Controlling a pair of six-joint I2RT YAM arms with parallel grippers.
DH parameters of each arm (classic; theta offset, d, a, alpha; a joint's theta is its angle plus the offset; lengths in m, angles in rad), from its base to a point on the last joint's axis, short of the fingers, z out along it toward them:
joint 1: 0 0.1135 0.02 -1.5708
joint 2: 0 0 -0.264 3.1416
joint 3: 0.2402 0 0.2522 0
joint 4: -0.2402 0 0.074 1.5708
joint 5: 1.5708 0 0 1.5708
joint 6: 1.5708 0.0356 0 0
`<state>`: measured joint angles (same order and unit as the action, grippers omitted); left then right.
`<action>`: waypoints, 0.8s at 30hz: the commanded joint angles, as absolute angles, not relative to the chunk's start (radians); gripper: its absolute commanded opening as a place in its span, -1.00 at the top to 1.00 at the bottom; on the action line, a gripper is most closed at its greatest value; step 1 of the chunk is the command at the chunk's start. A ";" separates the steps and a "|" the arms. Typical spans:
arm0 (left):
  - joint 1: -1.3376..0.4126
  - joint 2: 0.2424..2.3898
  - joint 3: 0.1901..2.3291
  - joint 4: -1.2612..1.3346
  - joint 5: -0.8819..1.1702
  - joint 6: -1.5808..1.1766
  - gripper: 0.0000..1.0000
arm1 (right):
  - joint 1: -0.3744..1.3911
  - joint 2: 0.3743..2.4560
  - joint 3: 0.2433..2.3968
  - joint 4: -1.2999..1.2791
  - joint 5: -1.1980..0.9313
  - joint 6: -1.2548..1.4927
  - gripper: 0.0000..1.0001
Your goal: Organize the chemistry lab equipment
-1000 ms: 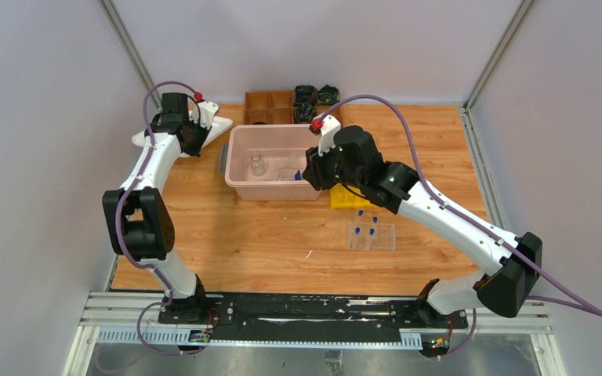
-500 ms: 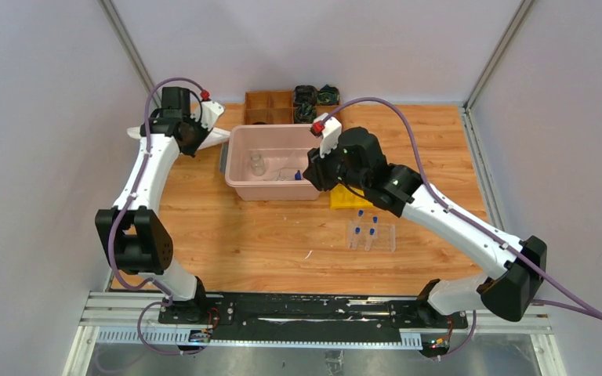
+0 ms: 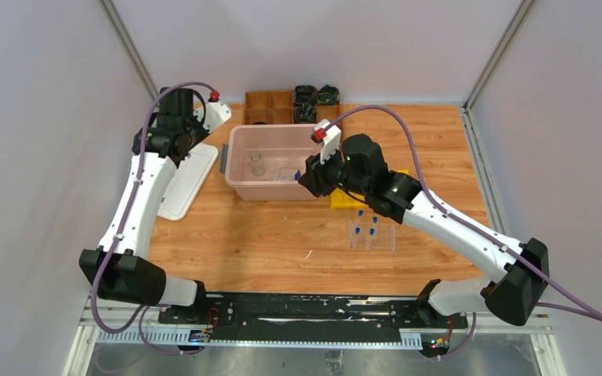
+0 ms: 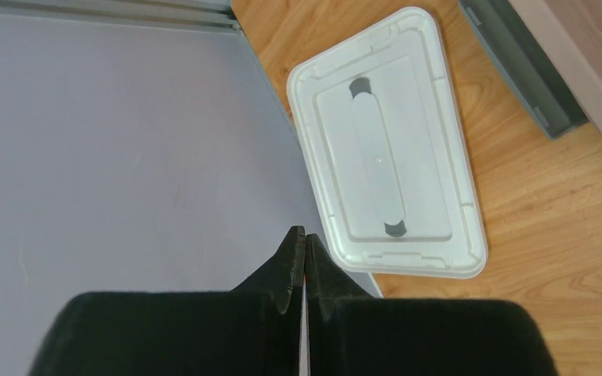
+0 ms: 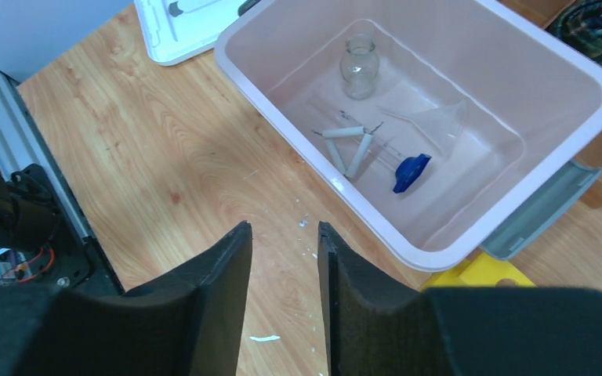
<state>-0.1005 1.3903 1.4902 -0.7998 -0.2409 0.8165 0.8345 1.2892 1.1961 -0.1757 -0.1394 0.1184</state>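
Note:
The pink bin (image 3: 274,188) stands open at the table's middle back. In the right wrist view it holds a small clear bottle (image 5: 359,68), a clear funnel (image 5: 439,121), a white triangle (image 5: 349,145) and a small blue piece (image 5: 411,172). Several blue-capped tubes stand in a clear rack (image 3: 370,233) in front of the bin, to the right. My right gripper (image 5: 284,227) is open and empty, hovering by the bin's front right corner (image 3: 311,178). My left gripper (image 4: 304,233) is shut and empty, above the table's left edge beside a white lid (image 4: 388,149).
The white lid (image 3: 186,180) lies flat left of the bin. A wooden compartment box (image 3: 270,108) and dark items (image 3: 316,95) sit at the back. A yellow piece (image 3: 345,197) lies by the bin's front right corner. Grey walls enclose the table.
The white lid, held tilted up at the back left before, now lies flat on the table left of the bin. My left gripper has let it go and drawn back. My right arm barely moved.

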 commanded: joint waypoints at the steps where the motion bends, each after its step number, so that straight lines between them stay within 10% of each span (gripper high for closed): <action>1: -0.132 1.346 1.539 -0.921 -0.258 0.902 1.00 | 0.825 1.276 1.161 -0.052 -0.209 0.099 0.11; 4: -0.131 1.332 1.529 -1.006 -0.206 0.850 1.00 | 0.826 1.270 1.140 -0.031 -0.213 0.094 0.03; 9: -0.095 1.347 1.380 -0.969 -0.101 0.713 0.17 | 0.832 1.224 1.087 -0.009 -0.191 0.122 -0.01; 24: 0.090 1.738 1.362 -0.741 0.146 0.519 0.40 | 0.928 1.182 1.069 -0.028 -0.037 0.130 0.04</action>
